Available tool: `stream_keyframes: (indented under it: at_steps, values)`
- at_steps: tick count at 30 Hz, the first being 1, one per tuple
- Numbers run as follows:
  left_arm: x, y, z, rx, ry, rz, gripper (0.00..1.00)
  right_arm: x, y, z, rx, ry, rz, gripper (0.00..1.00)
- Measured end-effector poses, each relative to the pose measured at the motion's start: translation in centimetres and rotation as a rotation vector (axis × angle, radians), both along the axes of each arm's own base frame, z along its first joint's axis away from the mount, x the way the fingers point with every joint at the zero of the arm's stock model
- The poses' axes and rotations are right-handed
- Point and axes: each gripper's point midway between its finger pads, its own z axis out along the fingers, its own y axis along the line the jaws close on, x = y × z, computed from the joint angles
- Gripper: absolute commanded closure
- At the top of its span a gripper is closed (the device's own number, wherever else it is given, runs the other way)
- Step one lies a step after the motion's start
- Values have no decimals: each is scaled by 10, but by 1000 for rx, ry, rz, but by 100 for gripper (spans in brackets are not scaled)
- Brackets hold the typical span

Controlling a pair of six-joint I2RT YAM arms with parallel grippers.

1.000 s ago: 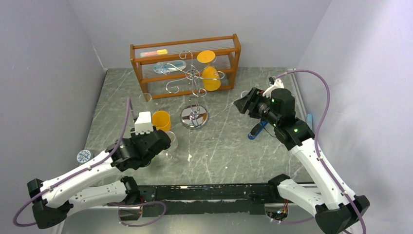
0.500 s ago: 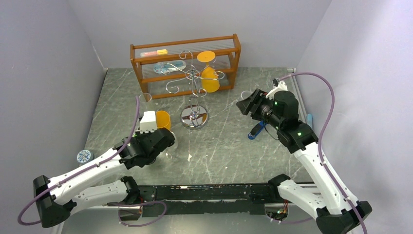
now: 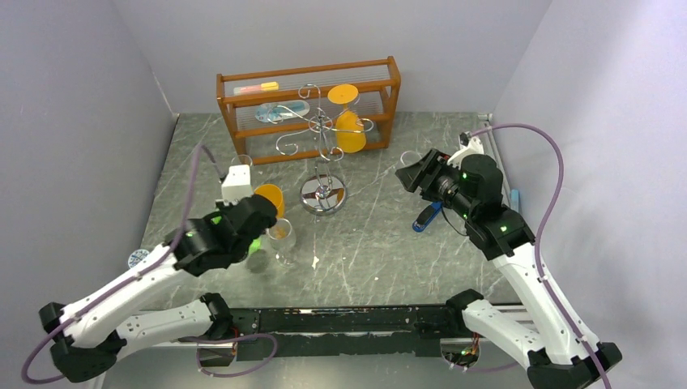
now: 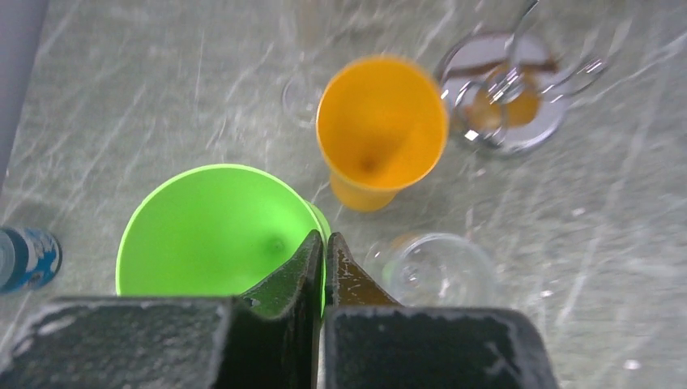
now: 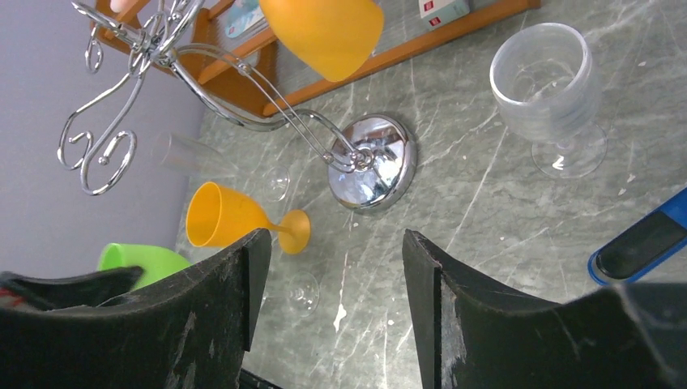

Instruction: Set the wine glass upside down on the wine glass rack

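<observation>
Left arm has risen a little, with a green wine glass [image 4: 211,235] under its pincer near the worktop's [image 3: 381,243] left front. Left pincer [image 4: 324,243] is closed, seemingly pinching that glass's rim. Right pincer [image 5: 330,259] gapes wide above the worktop. Farther back stands the silver rack [image 3: 323,194], an orange glass [image 3: 350,130] hanging upside down from it.

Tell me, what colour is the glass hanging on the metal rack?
Orange. The glass shows best in the top view.
</observation>
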Motion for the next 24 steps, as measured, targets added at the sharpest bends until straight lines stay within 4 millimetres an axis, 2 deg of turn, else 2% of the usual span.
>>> stream_keyframes:
  at_steps: [4, 8, 13, 15, 18, 21, 24]
  values:
    - [1, 0, 68, -77, -100, -46, 95, -2, 1, 4, 18, -12, 4, 33]
    - [-5, 8, 129, -135, -181, -93, 95, -4, 6, -3, 36, -6, 29, 32]
    - [-16, 12, 189, -215, -264, -180, 95, -5, 18, -13, 76, 11, 79, 31]
    - [-21, 9, 203, -242, -284, -229, 95, -6, 22, -16, 104, 13, 92, 31]
    - [-27, -2, 211, -273, -292, -316, 95, -10, 28, -22, 165, 28, 106, 30]
    - [-30, -25, 214, -316, -291, -419, 95, -15, 32, -24, 254, 53, 96, 31]
    - [-33, -57, 211, -389, -289, -538, 95, -23, 34, -21, 379, 72, 85, 31]
